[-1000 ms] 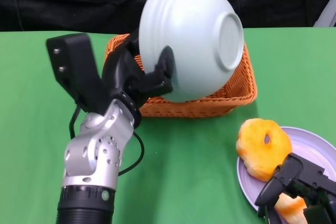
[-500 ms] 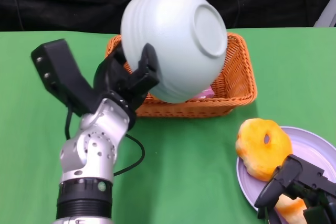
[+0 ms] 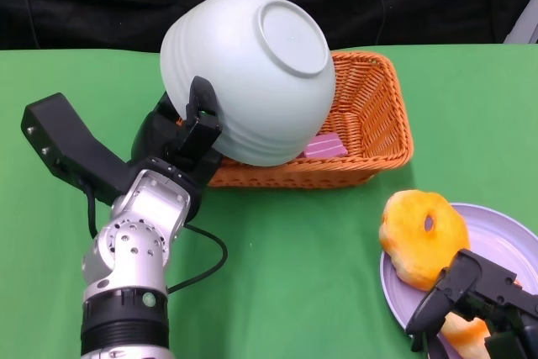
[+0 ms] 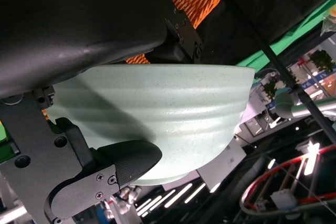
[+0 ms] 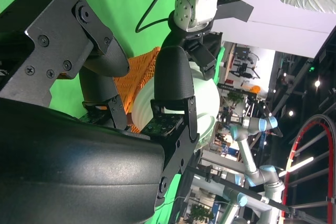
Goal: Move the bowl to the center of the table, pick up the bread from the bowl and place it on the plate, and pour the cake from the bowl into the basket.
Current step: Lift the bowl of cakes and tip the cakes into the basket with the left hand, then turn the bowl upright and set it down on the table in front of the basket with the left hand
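The head view looks down from above the green table (image 3: 294, 275), with the basket (image 3: 370, 115) at mid-distance. The left wrist view sits right against the bowl (image 4: 157, 114), looking past it to the basket's weave. The right wrist view, turned sideways, peers across the table toward the basket, sharing bowl and basket with both others.

The upturned bowl (image 3: 248, 73) hides the basket's (image 3: 370, 115) left half and most of the pink cake (image 3: 324, 145).

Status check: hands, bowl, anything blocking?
Left hand grips bowl, upended over basket. Pink cake in basket. Right hand nearly closed, hovering over plate by bread. Nothing blocking.
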Motion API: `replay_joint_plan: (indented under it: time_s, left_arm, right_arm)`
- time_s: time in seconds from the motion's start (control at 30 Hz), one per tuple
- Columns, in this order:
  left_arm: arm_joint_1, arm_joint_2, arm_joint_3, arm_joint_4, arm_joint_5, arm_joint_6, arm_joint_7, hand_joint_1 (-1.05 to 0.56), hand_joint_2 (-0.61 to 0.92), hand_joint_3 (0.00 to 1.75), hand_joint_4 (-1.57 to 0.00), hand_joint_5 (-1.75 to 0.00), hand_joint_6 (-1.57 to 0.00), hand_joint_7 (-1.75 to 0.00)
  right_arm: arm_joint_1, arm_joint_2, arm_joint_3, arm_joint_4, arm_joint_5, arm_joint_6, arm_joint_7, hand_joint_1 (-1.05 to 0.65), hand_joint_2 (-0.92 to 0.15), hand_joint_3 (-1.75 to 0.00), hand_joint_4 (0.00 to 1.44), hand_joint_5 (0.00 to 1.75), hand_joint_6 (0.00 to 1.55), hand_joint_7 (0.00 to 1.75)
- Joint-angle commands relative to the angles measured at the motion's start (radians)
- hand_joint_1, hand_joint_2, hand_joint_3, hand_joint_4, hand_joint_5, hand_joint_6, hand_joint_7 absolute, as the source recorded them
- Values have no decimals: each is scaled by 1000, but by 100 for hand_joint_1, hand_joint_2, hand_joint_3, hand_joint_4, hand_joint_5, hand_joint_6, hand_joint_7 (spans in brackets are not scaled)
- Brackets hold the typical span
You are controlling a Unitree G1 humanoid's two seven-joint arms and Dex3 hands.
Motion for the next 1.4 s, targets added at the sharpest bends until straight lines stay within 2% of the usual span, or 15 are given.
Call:
replay_joint_plan:
  time_s: [0.03,0.33,0.47,0.53,0.63,0.77,0.9,0.97,1.03,1.07,1.23,1.3,1.4]
  left_arm:
    - [-21,13,-11,-1,-5,-31,-78,-26,33,167,-111,-175,-87,-175]
    - [25,65,-87,-32,82,-132,-264,-24,29,170,-112,-175,-92,-175]
    - [66,97,-129,-81,113,-161,-354,-23,27,173,-111,-175,-93,-174]
    - [89,105,-147,-111,132,-181,-381,-22,25,174,-110,-175,-93,-174]
    - [146,131,-194,-196,194,-235,-411,-16,19,175,-109,-175,-98,-161]
    - [208,173,-247,-277,273,-320,-451,-12,22,167,-109,-175,-97,-163]
    - [218,179,-257,-285,279,-336,-456,-11,24,165,-109,-175,-96,-164]
    - [272,264,-310,-324,415,-491,-513,-13,28,161,-108,-175,-98,-159]
    - [313,318,-345,-340,513,-619,-541,-13,30,158,-108,-175,-99,-156]
    - [326,332,-354,-339,542,-666,-545,-11,31,158,-106,-175,-98,-157]
    - [387,420,-393,-318,714,-925,-524,-7,32,155,-106,-175,-97,-161]
    - [395,446,-404,-301,766,-1007,-508,-4,27,167,-107,-175,-95,-169]
    - [399,516,-426,-266,860,-1166,-504,-2,21,171,-103,-175,-88,-174]
  right_arm:
    - [1,-7,-9,-8,6,-2,-8,7,-26,-159,71,170,70,152]
    - [-24,-14,-28,6,30,-10,1,6,-25,-157,70,170,67,151]
    - [-39,-16,-32,21,36,-25,7,6,-30,-151,70,169,64,149]
    - [-41,-17,-37,22,36,-27,9,7,-30,-151,70,169,63,149]
    - [-43,-18,-39,20,42,-24,12,7,-30,-151,70,169,62,148]
    - [-42,-17,-36,18,44,-22,11,8,-31,-153,69,169,60,149]
    - [-41,-17,-36,18,45,-22,11,8,-31,-153,69,170,59,150]
    - [-38,-12,-31,10,48,-19,8,6,-32,-153,66,171,57,150]
    - [-33,-4,-24,-2,57,-7,4,4,-33,-152,65,173,55,151]
    - [-30,-1,-21,-9,62,1,2,8,-31,-156,62,174,46,156]
    - [-23,5,-10,-40,82,26,-1,8,-31,-156,58,175,31,162]
    - [-20,5,-7,-51,89,38,0,8,-31,-156,56,175,29,164]
    - [-17,2,-13,-52,87,42,-2,10,-32,-155,55,175,27,164]
